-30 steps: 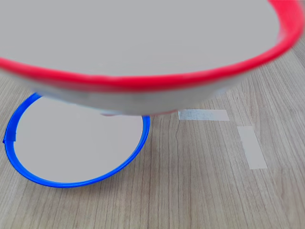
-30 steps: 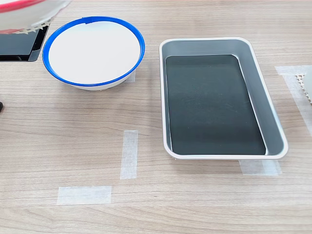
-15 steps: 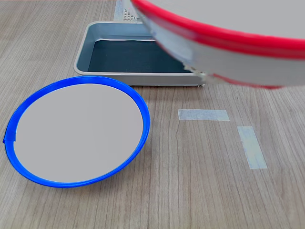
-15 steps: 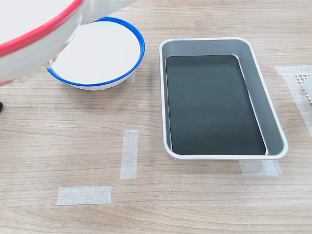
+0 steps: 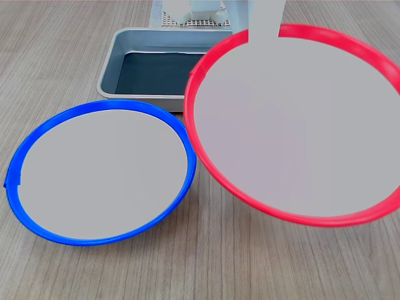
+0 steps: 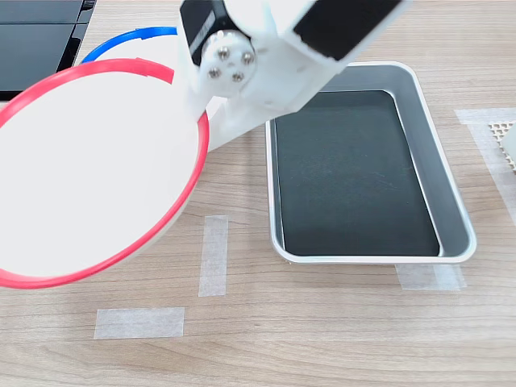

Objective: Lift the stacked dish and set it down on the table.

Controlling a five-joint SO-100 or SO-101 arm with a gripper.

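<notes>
I see the gripper (image 6: 211, 121) clamped on the rim of the stacked dish (image 6: 89, 173) in the second exterior view; a pale finger (image 5: 264, 19) laps over the rim in the first exterior view. Dish is tilted, beside the blue-rimmed plate (image 5: 100, 172), rims close in the first exterior view. Can't tell if it's touching the table (image 6: 322, 322). Grey tray (image 6: 451, 201) sits at the second exterior view's right, tape strips (image 6: 214, 254) in front. Wood-grain top, dark flat item (image 6: 36, 36) at far left.
</notes>
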